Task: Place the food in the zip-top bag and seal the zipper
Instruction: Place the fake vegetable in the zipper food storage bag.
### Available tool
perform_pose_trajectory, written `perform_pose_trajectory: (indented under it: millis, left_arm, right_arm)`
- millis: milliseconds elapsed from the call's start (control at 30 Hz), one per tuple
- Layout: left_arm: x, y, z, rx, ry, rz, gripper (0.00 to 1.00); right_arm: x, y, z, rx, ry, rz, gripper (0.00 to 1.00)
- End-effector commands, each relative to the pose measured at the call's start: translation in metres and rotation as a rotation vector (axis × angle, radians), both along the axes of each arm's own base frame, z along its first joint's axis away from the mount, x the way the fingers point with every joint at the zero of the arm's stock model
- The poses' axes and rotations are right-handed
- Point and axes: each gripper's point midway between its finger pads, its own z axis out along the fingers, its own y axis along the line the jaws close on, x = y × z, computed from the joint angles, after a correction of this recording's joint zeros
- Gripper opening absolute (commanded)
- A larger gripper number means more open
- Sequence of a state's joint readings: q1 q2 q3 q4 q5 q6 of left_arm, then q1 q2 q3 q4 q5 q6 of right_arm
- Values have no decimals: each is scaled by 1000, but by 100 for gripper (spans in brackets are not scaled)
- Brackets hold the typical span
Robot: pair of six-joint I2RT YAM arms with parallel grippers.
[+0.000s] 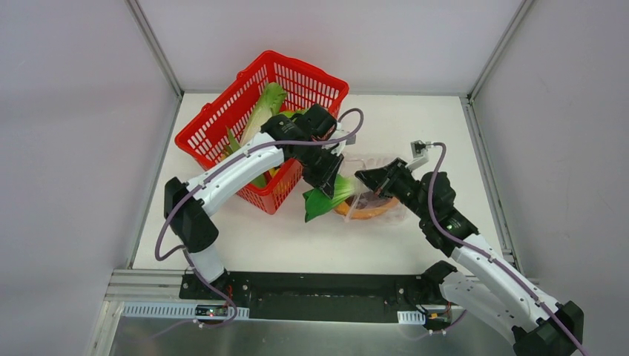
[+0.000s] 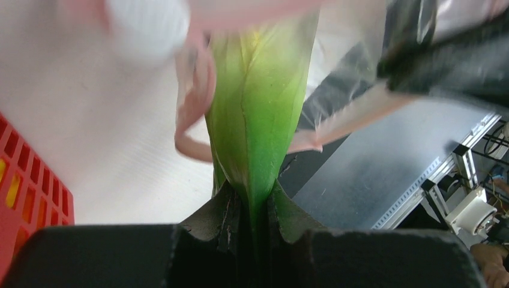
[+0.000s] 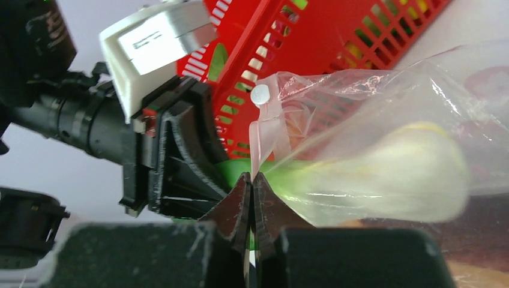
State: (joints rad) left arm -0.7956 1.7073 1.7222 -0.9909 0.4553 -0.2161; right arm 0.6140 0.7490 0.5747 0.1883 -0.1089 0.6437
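Pushing the bok choy (image 2: 258, 120) into the zip-top bag (image 1: 382, 199), white end first. Lying long-ways from left to right: green leaves at the left, fat white end at the right, already inside the bag's open mouth. Clamped tight by its leaf end in the left gripper (image 2: 255, 204). Pinched flat on the pink zipper (image 3: 264, 129) with the right gripper (image 3: 252, 186), holding the mouth up. Resting on the table (image 1: 259, 237) just right of the red basket (image 1: 222, 126), with the orange bun (image 1: 367, 213) inside too. Probably needs one more push to the right, then letting go of the leaves.
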Motion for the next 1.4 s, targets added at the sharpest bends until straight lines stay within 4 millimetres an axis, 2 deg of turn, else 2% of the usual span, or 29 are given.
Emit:
perform_pose_trajectory:
  millis: [0,200,300,367,500,600,733,867,1033,1167,1200,1300,1367]
  left_arm:
    - [-8,-16,4,-6,21,-58,0]
    - [-6,-33,12,-70,13,-79,1]
    - [-3,-41,9,-95,20,-75,16]
    - [-2,-45,3,-108,22,-66,30]
    - [-2,-42,-1,-122,-8,-66,54]
    - [-5,-38,-1,-141,-37,-75,64]
    - [-13,-27,-14,-111,-21,-84,64]
    - [-20,-22,-25,-97,11,-68,59]
    - [-14,-13,-29,-53,-43,2,63]
    - [-14,-21,-29,-49,-95,27,63]
    - [-14,-25,-30,-68,-97,41,62]
    - [-10,-31,-32,-129,-125,93,45]
    - [-11,-32,-36,-143,-123,106,41]
  right_arm:
    - [-13,18,33,60,-113,132,0]
    - [-17,24,27,65,-103,172,0]
    - [-14,19,23,76,-86,139,0]
    - [-11,14,21,99,-65,98,0]
    - [-3,3,17,130,-37,6,0]
    - [0,-2,12,142,-22,-33,0]
    - [3,-5,12,153,-14,-57,0]
    - [4,-6,11,152,-14,-64,0]
    - [5,-4,11,154,-4,-60,0]
    - [8,-4,14,177,0,-70,0]
    - [9,-4,15,186,6,-74,0]
    - [11,-4,19,207,22,-80,0]
    - [12,-3,19,218,34,-82,0]
